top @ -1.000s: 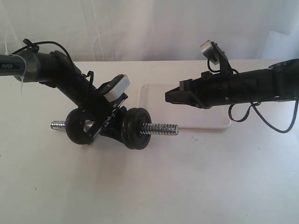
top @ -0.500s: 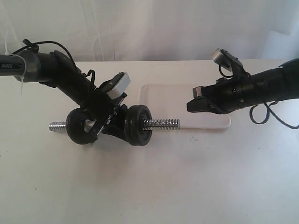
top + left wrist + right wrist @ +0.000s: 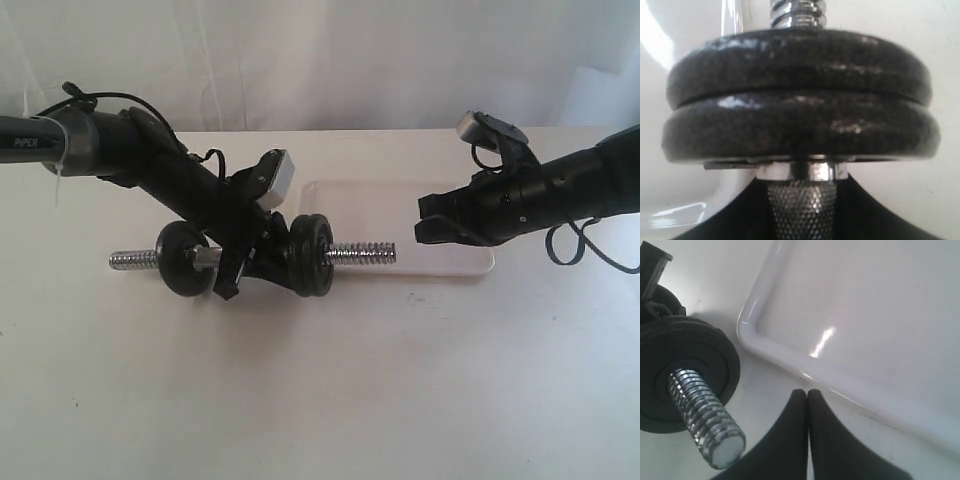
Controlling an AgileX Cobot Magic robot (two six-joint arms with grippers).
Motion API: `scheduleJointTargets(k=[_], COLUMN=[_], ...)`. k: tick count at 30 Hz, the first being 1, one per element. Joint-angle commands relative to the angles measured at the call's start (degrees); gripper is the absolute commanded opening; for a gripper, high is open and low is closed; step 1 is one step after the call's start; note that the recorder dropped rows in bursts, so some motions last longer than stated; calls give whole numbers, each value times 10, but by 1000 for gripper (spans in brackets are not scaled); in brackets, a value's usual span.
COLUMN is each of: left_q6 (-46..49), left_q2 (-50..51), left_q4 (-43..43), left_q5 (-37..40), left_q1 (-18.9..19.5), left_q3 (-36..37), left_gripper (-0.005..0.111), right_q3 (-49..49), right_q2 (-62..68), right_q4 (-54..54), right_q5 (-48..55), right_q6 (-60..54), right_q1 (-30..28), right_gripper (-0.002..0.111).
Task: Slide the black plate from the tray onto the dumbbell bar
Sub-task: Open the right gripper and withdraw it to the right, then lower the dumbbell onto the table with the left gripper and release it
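On a white table (image 3: 320, 400), the small, round, cast-iron black plate (image 3: 323, 254) sits threaded on the chrome steel dumbbell bar (image 3: 205, 258), off the shallow white rectangular plastic tray (image 3: 470, 265) with rounded corners that lies just behind the bar's threaded end (image 3: 360, 254). The plate is the outer one of a pair. It is pressed face to face against a matching second disc (image 3: 800, 130), rim to rim, with the bare screw thread sticking out beyond it towards the tray.

A third disc (image 3: 183, 258) of the same black iron rides near the bar's other end.

The black left gripper (image 3: 245, 262) reaches down at a slant from the left. It is clamped across the bar's knurled handle (image 3: 800, 210) between the single disc and the pair. From where I stand I cannot tell whether the bar rests on the table or hangs just above it.

The black right gripper (image 3: 420, 230) comes in from the right and hovers over the tray, near the threaded end but apart from it. Its two fingers (image 3: 827, 440) are pressed together with nothing between them. Seen from that wrist, the tray's glossy rounded corner lies beside the plate's flat face, and the thread points out past the closed fingertips.
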Motion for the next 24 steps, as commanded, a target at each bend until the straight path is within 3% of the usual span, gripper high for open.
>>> scheduleJointTargets(k=[1, 9, 16, 24], left_q6=[12, 9, -4, -10], left_q2=[-3, -2, -1, -1], left_q4=[-261, -263, -279, -256], left_q5=[11, 19, -74, -56], left_q1=[-21, -43, -57, -57], left_q3=[-2, -2, -2, -1], left_gripper=[0, 0, 0, 0], right_q3=[-3, -3, -3, -3], right_q2=[-3, -3, -3, -3], right_q4=[-2, 2, 6, 5], right_q5=[-13, -26, -23, -23], right_q6=[1, 1, 1, 1], right_q1=[-3, -17, -24, -24], right_gripper=[0, 0, 0, 0])
